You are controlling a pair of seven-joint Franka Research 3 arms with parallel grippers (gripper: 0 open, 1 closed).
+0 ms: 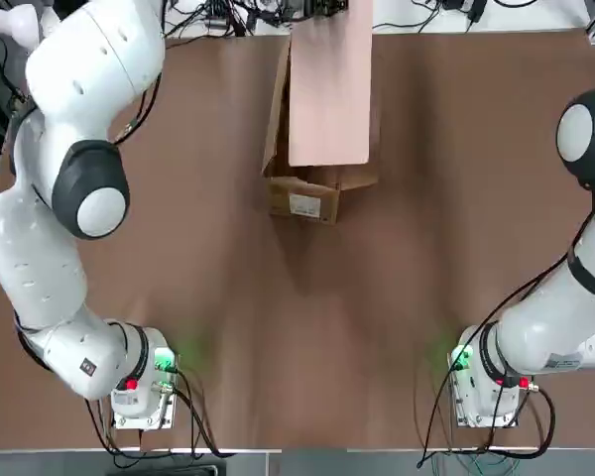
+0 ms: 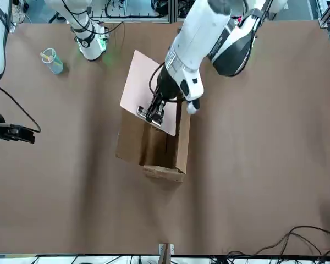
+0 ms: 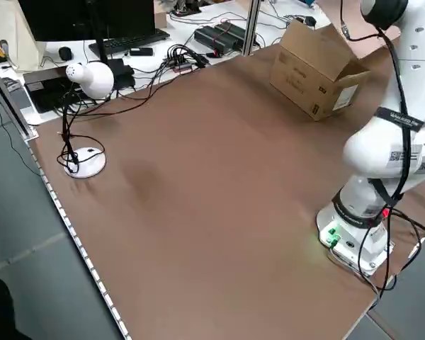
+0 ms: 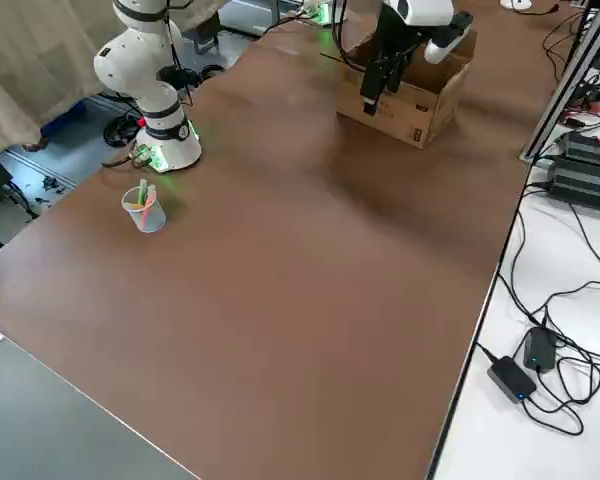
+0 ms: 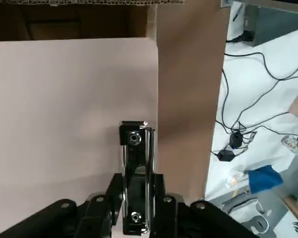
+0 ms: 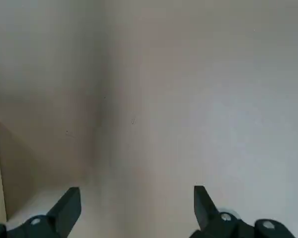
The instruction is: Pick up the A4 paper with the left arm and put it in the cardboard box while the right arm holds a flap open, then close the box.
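The cardboard box [image 1: 302, 193] stands open at the table's far middle, its white label [image 1: 305, 205] facing the robot. The pinkish A4 paper [image 2: 147, 88] hangs tilted over the box's opening [image 2: 154, 144]. My left gripper [image 2: 152, 113] is shut on the paper's metal clip [image 5: 135, 163], at the sheet's end farthest from the robot. In the left wrist view the paper [image 5: 64, 99] covers most of the box's dark inside. My right gripper [image 6: 134, 210] is open and empty, over bare table far to the robot's right of the box [image 4: 410, 90].
A clear cup [image 2: 52, 60] with sticks in it stands near the right arm's base [image 2: 91, 47]. A white ball-headed stand [image 3: 85, 120] sits at the table's left edge. Cables and devices lie beyond the far edge [image 1: 228, 15].
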